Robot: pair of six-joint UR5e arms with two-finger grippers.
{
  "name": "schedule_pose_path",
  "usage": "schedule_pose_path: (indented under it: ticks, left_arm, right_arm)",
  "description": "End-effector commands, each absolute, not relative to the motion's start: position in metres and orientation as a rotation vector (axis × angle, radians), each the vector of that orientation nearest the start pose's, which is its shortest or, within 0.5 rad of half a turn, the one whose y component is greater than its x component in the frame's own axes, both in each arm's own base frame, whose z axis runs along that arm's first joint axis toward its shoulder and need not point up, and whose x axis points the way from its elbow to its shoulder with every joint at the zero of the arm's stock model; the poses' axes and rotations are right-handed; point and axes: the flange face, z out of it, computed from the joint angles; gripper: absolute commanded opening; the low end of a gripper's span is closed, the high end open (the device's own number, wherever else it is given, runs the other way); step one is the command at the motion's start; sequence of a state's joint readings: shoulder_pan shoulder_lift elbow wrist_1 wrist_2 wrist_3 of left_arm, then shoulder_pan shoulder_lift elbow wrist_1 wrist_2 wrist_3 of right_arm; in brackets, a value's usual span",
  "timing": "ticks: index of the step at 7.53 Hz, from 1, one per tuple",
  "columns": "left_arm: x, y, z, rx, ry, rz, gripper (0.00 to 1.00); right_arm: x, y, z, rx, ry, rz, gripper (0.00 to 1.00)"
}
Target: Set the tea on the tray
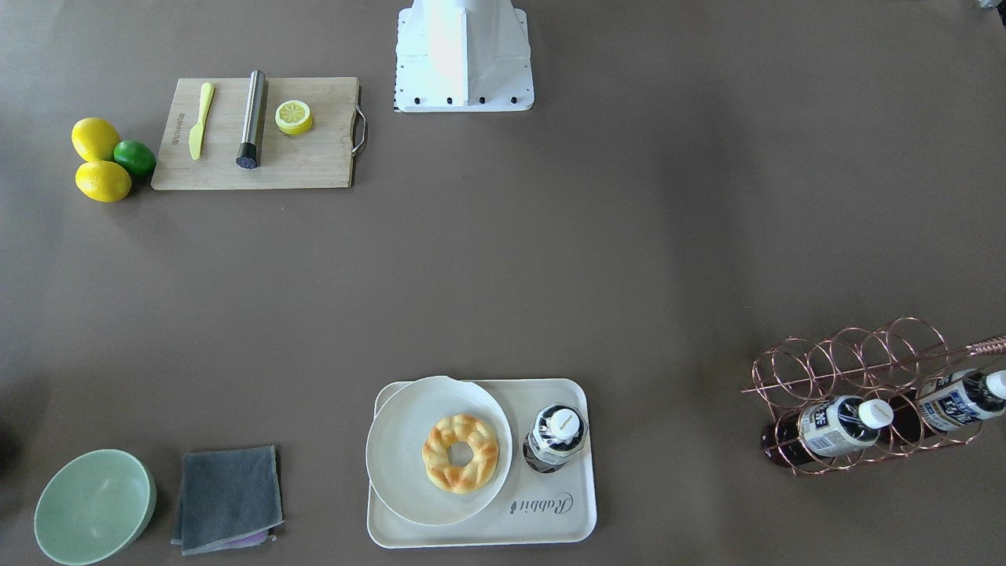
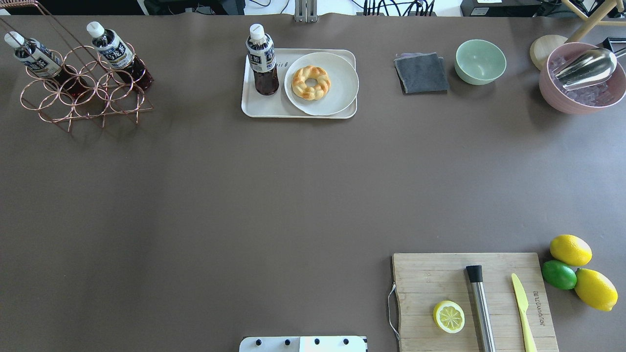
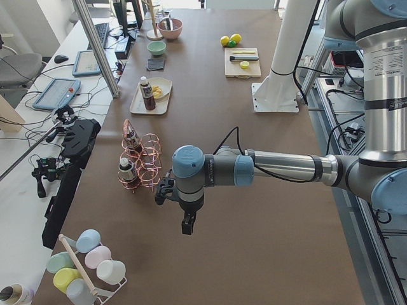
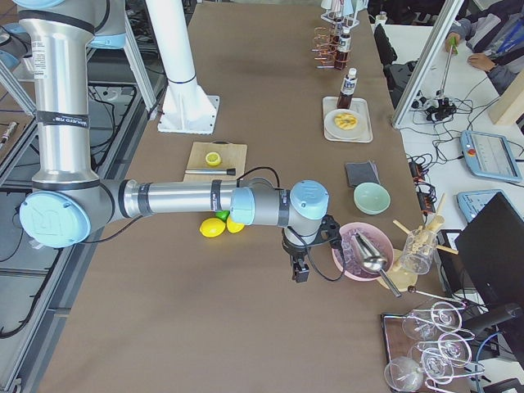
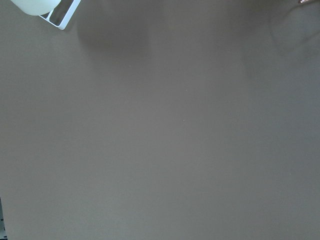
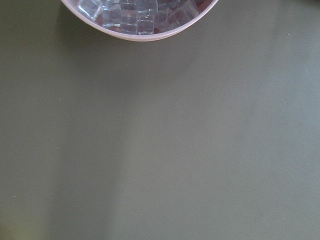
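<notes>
One tea bottle point(image 2: 262, 61) stands upright on the cream tray point(image 2: 264, 106), left of the plate; it also shows in the front view point(image 1: 556, 436) on the tray point(image 1: 550, 523). Two more tea bottles point(image 2: 34, 56) point(image 2: 115, 51) lie in the copper wire rack point(image 2: 83, 98). My left gripper point(image 3: 186, 225) hangs over bare table near the rack, far from the tray. My right gripper point(image 4: 299, 273) hangs beside the pink ice bowl point(image 4: 364, 250). Both show only in the side views, so I cannot tell whether they are open or shut.
A white plate point(image 2: 337, 85) with a ring pastry point(image 2: 310, 82) fills the tray's right part. A grey cloth point(image 2: 421, 73), green bowl point(image 2: 480, 61) and the ice bowl with scoop point(image 2: 582, 78) stand to its right. A cutting board point(image 2: 430, 283), lemons and a lime point(image 2: 559, 274) sit near right.
</notes>
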State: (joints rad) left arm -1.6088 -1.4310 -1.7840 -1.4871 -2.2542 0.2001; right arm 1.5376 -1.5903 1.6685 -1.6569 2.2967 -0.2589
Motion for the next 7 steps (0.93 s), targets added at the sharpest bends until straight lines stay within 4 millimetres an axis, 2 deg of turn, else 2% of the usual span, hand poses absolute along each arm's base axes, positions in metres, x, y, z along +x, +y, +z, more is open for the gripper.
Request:
schedule_pose_path:
  ticks: [1, 6, 7]
  left_arm:
    - [-0.089, -0.433, 0.613, 0.118, 0.665, 0.164, 0.97]
    - [-0.088, -0.424, 0.624, 0.127, 0.662, 0.173, 0.97]
    - [-0.088, -0.425, 0.621, 0.135, 0.663, 0.177, 0.97]
  right_arm:
    - [0.051, -0.483, 0.623, 0.085, -0.729, -0.274, 1.00]
    - [0.052, -0.480, 0.624, 0.090, -0.726, -0.281, 1.00]
    - [0.051, -0.480, 0.624, 0.090, -0.727, -0.283, 1.00]
